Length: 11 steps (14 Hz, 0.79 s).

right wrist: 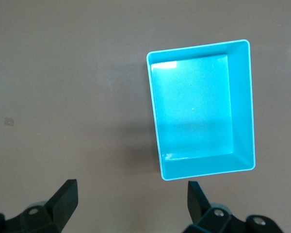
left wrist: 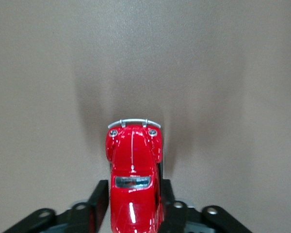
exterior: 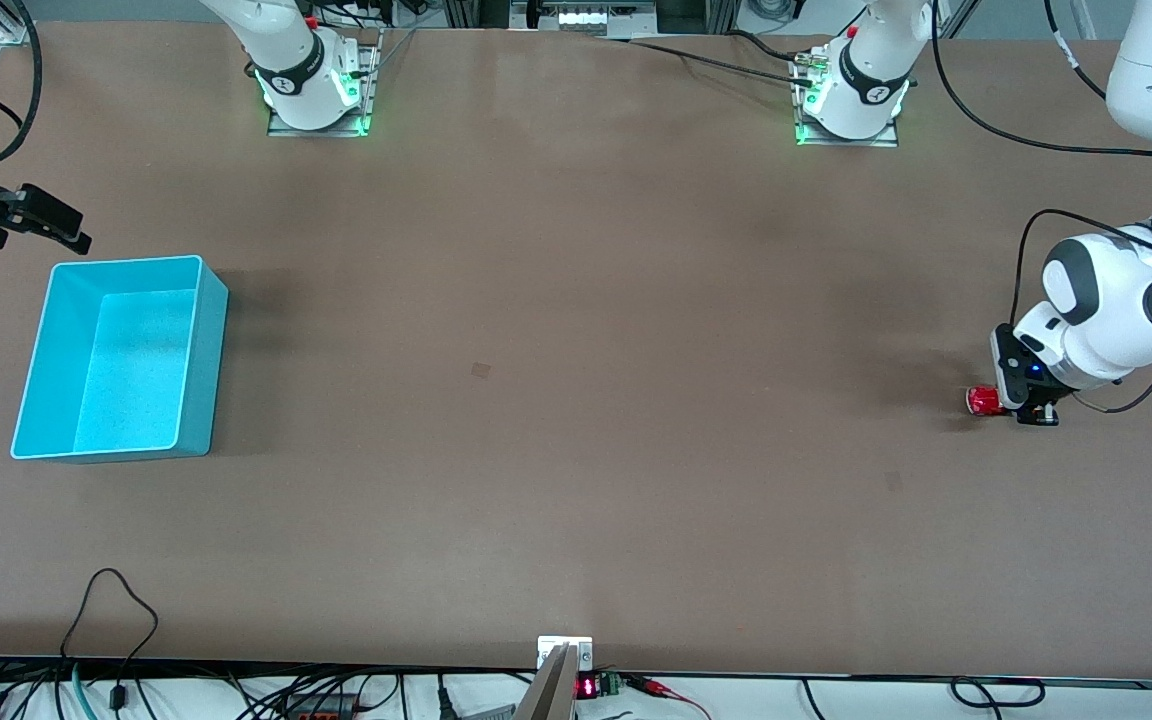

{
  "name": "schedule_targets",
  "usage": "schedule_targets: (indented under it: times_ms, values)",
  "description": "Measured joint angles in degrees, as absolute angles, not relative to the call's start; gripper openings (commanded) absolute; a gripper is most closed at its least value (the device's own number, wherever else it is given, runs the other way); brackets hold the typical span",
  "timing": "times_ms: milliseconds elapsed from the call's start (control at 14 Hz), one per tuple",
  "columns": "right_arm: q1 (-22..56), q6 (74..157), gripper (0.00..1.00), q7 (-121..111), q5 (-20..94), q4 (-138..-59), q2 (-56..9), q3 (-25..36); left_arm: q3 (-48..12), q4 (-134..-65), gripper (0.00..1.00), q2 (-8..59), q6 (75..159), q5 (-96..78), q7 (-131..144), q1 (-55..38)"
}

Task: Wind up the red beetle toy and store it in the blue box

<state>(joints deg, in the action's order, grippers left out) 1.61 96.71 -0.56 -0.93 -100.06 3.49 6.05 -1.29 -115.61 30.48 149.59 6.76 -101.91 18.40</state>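
Note:
The red beetle toy [exterior: 983, 400] stands on the table near the left arm's end. My left gripper [exterior: 1018, 406] is down at the table with its fingers against the toy's two sides, and the toy's nose sticks out past the fingertips. In the left wrist view the toy [left wrist: 133, 170] fills the gap between the black fingers [left wrist: 99, 204]. The blue box [exterior: 126, 262] stands upright and has nothing in it at the right arm's end. My right gripper [exterior: 36, 215] waits in the air just past the box's far corner, open and empty. The right wrist view shows its gripper [right wrist: 131, 199] and the box [right wrist: 199, 46] below.
The arm bases [exterior: 316, 90] stand along the far edge of the brown table. Cables [exterior: 116, 600] and a small clamp [exterior: 564, 655] lie at the near edge. A wide stretch of bare table separates the toy from the box.

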Motion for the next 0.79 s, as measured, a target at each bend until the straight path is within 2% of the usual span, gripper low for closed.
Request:
schedule_targets:
  times_ms: [286,786]
  values:
    - [1.61,96.72,1.0,-0.56,-0.93,-100.07,3.49,6.06,-2.52,-113.21,1.0,28.34,146.02,6.76,-101.93,18.36]
    - [1.6,96.73,1.0,-0.56,-0.93,-100.09,3.48,6.06,-4.82,-104.74,1.0,18.94,114.53,6.74,-88.4,18.07]
